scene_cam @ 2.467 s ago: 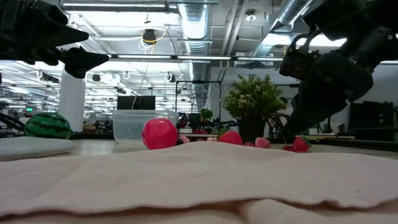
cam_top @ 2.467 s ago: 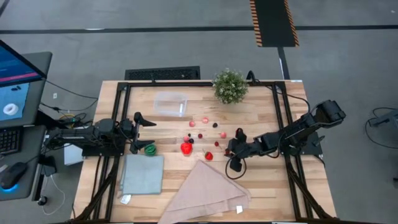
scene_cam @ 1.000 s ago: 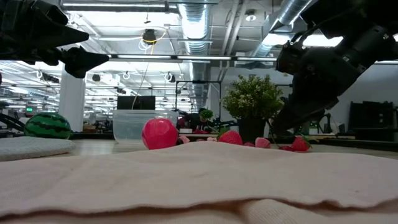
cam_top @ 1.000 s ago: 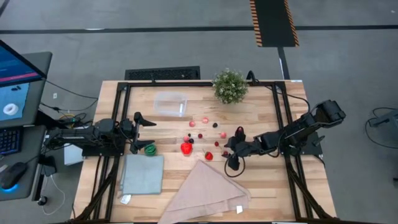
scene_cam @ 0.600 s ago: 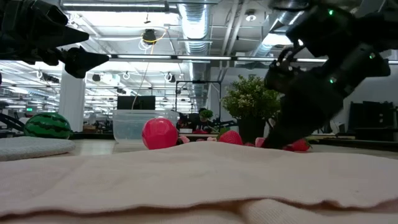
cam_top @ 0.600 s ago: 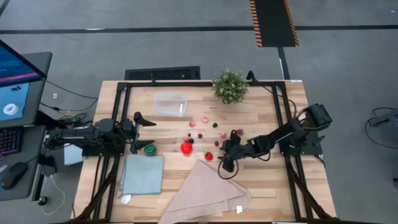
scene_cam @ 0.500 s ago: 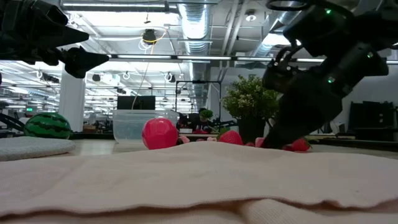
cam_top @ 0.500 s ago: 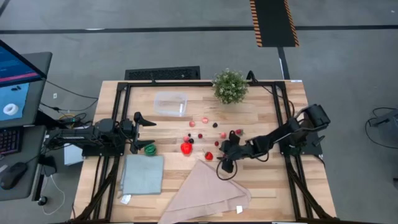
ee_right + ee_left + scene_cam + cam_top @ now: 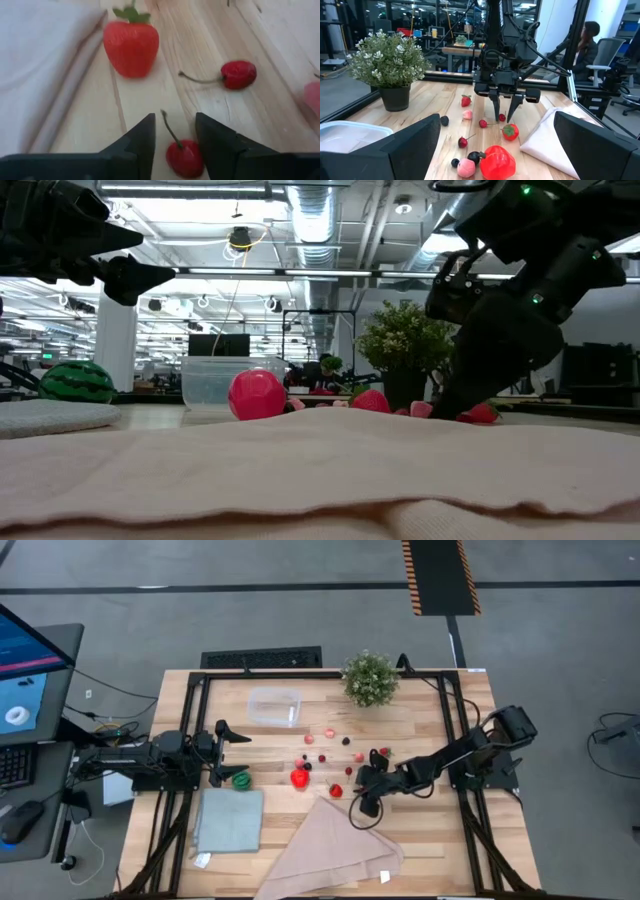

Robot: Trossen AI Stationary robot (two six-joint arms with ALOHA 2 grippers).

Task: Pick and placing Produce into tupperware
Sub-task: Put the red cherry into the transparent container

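The produce lies loose on the wooden table: a larger red piece [image 9: 299,778], a strawberry [image 9: 131,42], cherries [image 9: 239,74] and other small red and pink pieces [image 9: 330,735]. A round green melon [image 9: 241,780] lies at the left. The clear tupperware [image 9: 274,707] stands at the far side. My right gripper [image 9: 357,783] is low over the table, open, its fingers [image 9: 140,145] on either side of a cherry [image 9: 185,157]; I cannot tell whether they touch it. My left gripper [image 9: 228,752] is open and empty, above the melon.
A bushy potted plant [image 9: 369,677] stands at the far edge. A grey-blue square cloth [image 9: 230,820] and a beige cloth [image 9: 335,845] lie near the front edge, the beige one right beside the strawberry. A person [image 9: 587,42] sits beyond the table.
My right gripper has gone toward the table's left edge and down, from beside the produce to over a cherry near the strawberry. My left arm has kept still.
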